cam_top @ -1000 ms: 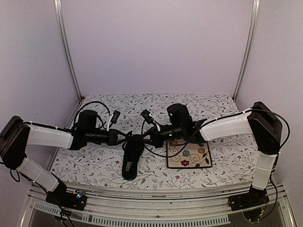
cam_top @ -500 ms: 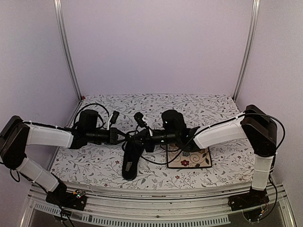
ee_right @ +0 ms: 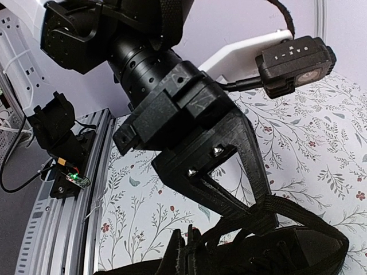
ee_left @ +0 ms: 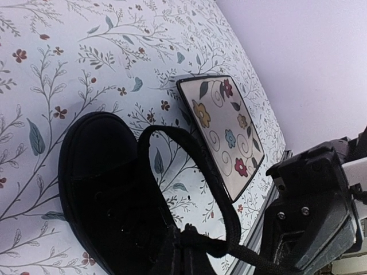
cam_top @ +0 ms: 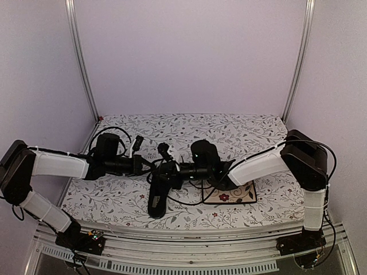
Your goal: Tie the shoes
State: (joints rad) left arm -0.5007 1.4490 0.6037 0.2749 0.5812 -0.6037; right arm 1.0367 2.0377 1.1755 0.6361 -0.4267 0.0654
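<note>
**Left arm** [cam_top: 57, 166] reaches in from the left. The left gripper [cam_top: 152, 167] has its jaws pressed together on a loop of the black lace [ee_left: 198, 166], held just above the shoe's lacing.

**Centre-left:** the black low-top shoe [cam_top: 156, 197] lies lengthwise on the floral tablecloth [cam_top: 109, 197], under both grippers. It is just left of the square floral plate [cam_top: 245, 195] and does not touch it.

**Right gripper** [cam_top: 163, 171] meets the left one almost tip to tip over the shoe, jaws closed. A lace strand runs toward it, but whether it is pinched cannot be told. The right forearm [cam_top: 258, 163] crosses above the plate.
</note>
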